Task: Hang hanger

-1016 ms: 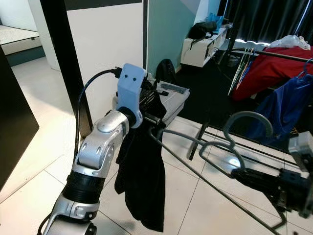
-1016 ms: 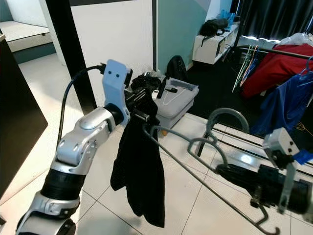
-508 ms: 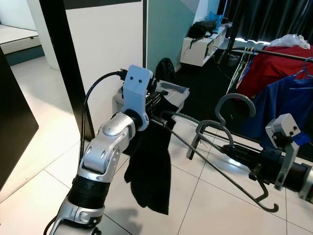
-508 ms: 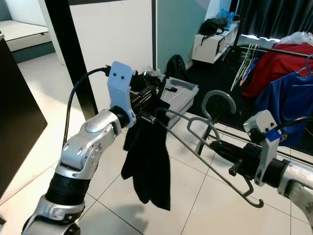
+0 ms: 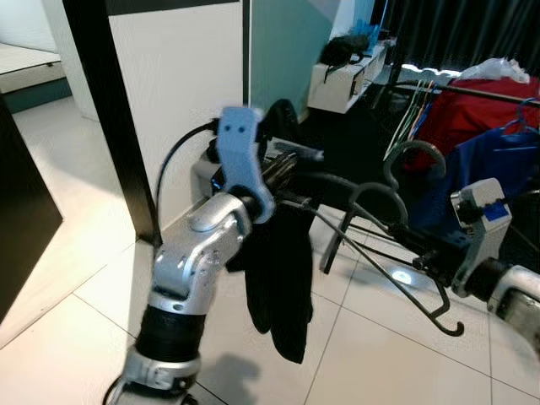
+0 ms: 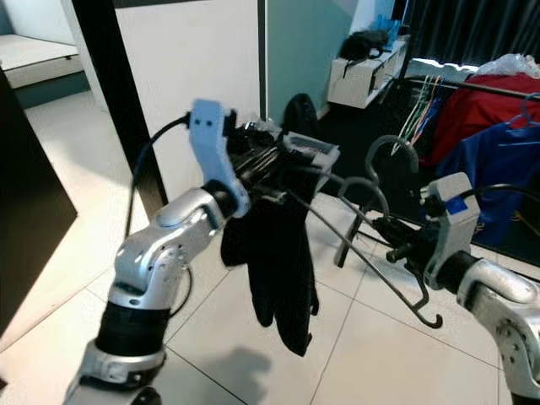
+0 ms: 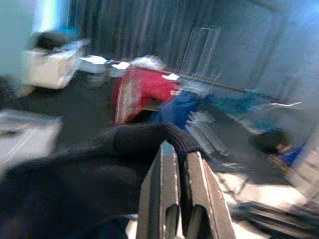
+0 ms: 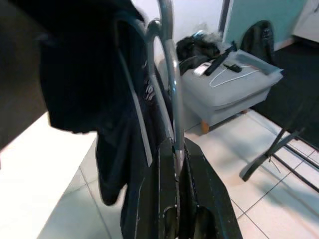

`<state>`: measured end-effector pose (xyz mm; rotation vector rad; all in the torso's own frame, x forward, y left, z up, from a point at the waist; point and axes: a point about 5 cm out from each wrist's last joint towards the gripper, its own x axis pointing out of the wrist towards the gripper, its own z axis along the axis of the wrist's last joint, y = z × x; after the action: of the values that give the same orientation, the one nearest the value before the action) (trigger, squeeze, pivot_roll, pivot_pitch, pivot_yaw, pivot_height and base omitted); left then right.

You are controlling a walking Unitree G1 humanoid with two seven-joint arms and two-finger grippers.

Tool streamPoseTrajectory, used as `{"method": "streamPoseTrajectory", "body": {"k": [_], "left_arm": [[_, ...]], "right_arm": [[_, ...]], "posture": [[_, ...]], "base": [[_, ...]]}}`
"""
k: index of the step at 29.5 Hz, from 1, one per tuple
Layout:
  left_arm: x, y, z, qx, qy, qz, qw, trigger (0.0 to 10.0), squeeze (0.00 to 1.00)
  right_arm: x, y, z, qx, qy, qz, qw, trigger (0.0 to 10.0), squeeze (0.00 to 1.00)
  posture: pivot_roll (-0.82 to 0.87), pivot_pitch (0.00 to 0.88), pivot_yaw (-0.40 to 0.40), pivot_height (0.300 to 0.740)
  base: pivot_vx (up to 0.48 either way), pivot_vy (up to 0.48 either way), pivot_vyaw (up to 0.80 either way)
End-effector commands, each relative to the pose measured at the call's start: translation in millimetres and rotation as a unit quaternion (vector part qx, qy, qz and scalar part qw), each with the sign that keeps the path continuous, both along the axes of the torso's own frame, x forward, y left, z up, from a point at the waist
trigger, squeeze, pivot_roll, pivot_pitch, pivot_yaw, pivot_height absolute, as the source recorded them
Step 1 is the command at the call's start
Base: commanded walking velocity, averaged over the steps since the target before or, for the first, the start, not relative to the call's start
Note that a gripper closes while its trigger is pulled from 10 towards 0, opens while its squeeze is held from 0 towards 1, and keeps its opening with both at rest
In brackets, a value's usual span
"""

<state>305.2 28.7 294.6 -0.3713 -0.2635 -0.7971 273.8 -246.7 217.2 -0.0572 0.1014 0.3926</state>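
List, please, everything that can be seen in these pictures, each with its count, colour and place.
hanger: one, grey, held in the right gripper, hook up
garment: one, black, draped on the hanger's left end
clothes rail: one, dark, far right, carrying clothes
red cloth: one, red, over the rail
blue garment: one, blue, hanging on the rail
storage box: one, grey, on the floor by the wall
shelf unit: one, white, far back
left gripper: shut on the garment
right gripper: shut on the hanger's wire
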Motion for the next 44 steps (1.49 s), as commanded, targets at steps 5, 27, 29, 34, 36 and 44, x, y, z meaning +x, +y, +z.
{"method": "streamPoseTrajectory", "body": {"k": [5,27,29,34,36,44], "left_arm": [[-26.3,-16.7,39.2,-0.152,-0.024,-0.121,0.981,10.0,0.0],[16.5,16.4,1.0,0.009,0.0,0.084,0.996,10.0,0.0],[18.9,19.2,-0.6,0.024,-0.005,0.099,0.995,10.0,0.0],[23.0,24.2,-0.9,0.049,-0.019,0.118,0.992,10.0,0.0],[23.0,24.2,-0.9,0.049,-0.019,0.118,0.992,10.0,0.0],[31.5,37.3,0.7,0.066,-0.039,0.159,0.984,10.0,0.0]], "right_arm": [[9.6,-5.9,-4.6,0.002,-0.007,-0.051,0.999,10.0,0.0],[-0.1,56.2,16.4,0.004,-0.072,0.114,0.991,10.0,0.0],[0.2,59.2,19.1,-0.003,-0.08,0.115,0.99,10.0,0.0],[13.2,50.5,24.8,-0.015,-0.101,0.037,0.994,10.0,0.0],[13.2,50.5,24.8,-0.015,-0.101,0.037,0.994,10.0,0.0],[23.8,56.1,-9.9,-0.108,-0.023,-0.028,0.993,10.0,0.0]], "posture": [[-0.08,0.0,-0.022,0.74],[-0.09,0.0,-0.012,0.74],[-0.09,0.0,-0.012,0.74],[-0.1,0.0,-0.01,0.74],[-0.1,0.0,-0.01,0.74],[-0.1,0.0,-0.011,0.74]], "base": [[0.0,0.0,0.0],[0.0,0.0,0.0],[0.0,0.0,0.0],[0.0,0.0,0.0],[0.0,0.0,0.0],[0.0,0.0,0.0]]}}
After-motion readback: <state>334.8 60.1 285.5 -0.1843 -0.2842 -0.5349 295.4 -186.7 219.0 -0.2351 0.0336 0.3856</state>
